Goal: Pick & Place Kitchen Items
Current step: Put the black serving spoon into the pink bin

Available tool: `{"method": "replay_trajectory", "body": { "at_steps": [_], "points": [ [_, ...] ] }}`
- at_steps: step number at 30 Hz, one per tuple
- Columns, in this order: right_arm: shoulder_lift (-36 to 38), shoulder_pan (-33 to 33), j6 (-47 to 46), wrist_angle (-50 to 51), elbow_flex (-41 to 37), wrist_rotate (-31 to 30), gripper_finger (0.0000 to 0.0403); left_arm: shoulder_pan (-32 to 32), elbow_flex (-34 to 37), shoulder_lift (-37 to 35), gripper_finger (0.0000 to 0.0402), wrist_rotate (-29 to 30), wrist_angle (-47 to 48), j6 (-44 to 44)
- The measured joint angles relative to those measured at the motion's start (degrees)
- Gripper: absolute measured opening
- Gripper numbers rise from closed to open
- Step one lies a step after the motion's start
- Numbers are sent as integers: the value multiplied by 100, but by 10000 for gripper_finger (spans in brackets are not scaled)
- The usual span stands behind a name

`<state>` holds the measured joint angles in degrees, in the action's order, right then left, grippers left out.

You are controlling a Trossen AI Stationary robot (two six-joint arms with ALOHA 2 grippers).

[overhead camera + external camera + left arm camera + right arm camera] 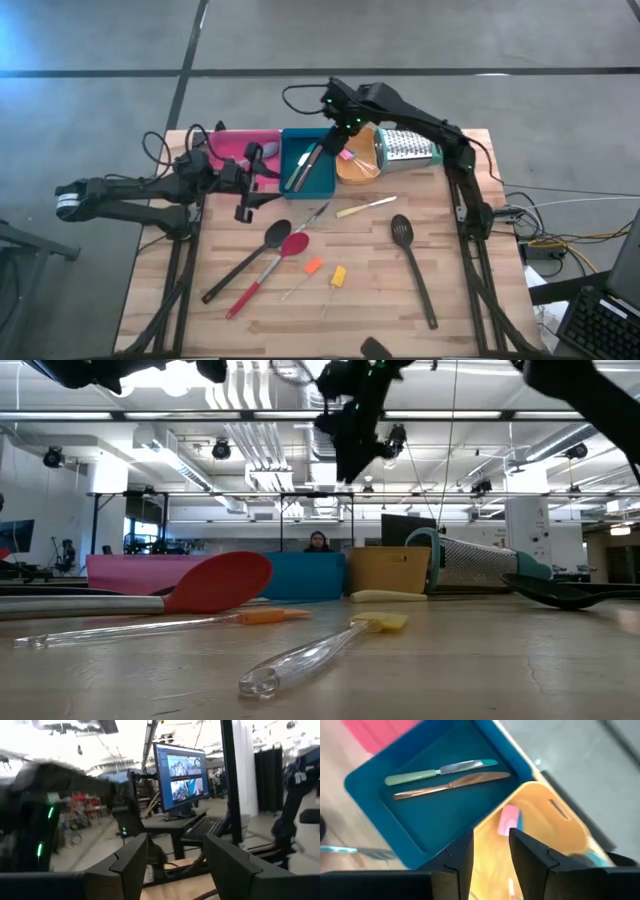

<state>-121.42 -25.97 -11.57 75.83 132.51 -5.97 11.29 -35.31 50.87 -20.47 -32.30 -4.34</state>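
Note:
My right gripper (337,128) hangs open and empty above the wall between the teal tray (445,827) and the orange tray (545,835). It also shows in the right wrist view (492,851). The teal tray holds two knives (445,779). A pink piece (509,820) lies in the orange tray. My left gripper (172,865) is open and empty, level, by the pink tray (232,147). On the table lie a black ladle (247,260), a red spoon (268,268), a slotted turner (412,262), two knives (366,207), an orange piece (312,267) and a yellow piece (338,277).
A metal grater (406,148) lies at the back right beside the orange tray. A grey utensil (252,154) lies in the pink tray. The three trays stand in a row along the table's far edge. Bare wood shows at the near right corner (470,300).

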Motion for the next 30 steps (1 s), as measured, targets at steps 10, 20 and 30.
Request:
{"method": "replay_trajectory", "body": {
  "at_steps": [10,20,30],
  "points": [
    [1668,1363,-317,590,-475,-1630,94,1,-2,-2,198,0,179,394],
    [3264,3221,-1367,663,-1740,-2549,72,-546,-2,-2,197,695,1287,674],
    [4154,3809,-2139,630,-3127,-3163,62,-3518,-90,467,197,5387,2405,684]
  ]
}}
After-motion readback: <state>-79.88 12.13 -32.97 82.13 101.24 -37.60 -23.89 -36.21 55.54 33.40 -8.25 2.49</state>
